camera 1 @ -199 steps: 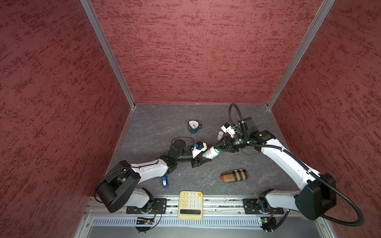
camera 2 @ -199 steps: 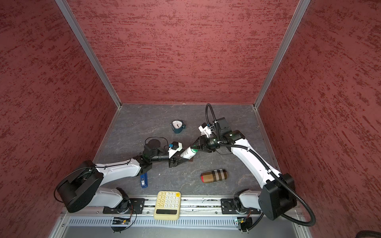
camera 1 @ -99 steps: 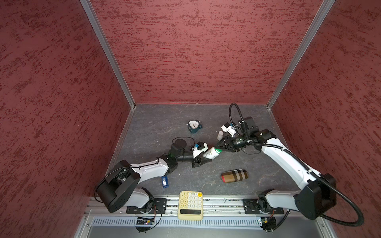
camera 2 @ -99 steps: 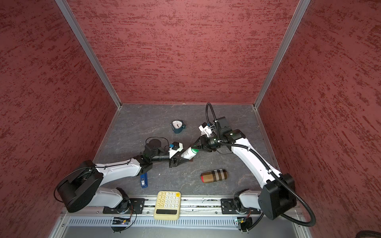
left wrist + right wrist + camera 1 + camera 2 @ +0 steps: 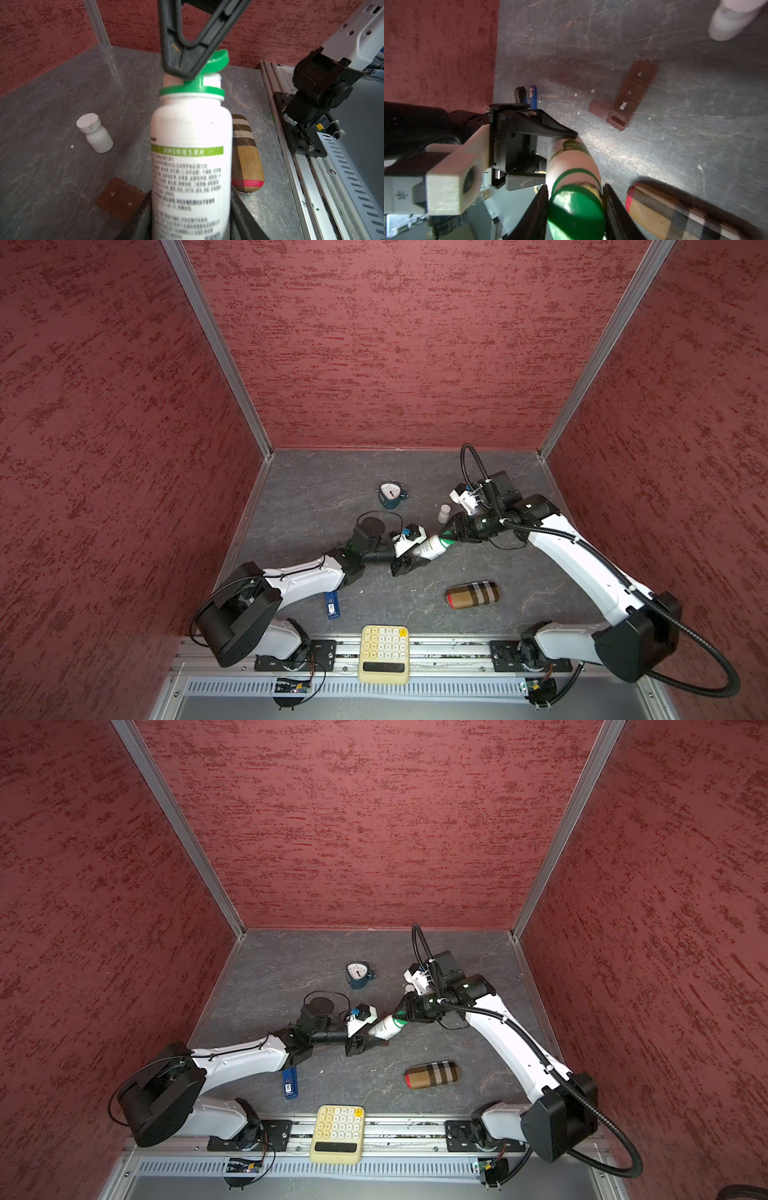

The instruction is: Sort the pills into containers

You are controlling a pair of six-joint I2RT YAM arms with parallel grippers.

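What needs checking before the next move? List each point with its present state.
1. Left pincer grips the bottle by its body: ok.
2. Right pincer clamps the green cap: ok.
3. Cap flipped up off the bottle's mouth: ok.
4. Pill box has an open compartment: ok.
5. Bottle's mouth aimed at that compartment: not ok; the box lies apart, off to the side.
6. Bottle's contents: cannot tell.

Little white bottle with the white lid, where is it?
In a top view the small white plastic bottle stands upright on the grey table, right of the teal round clock and behind the big green-capped white bottle.
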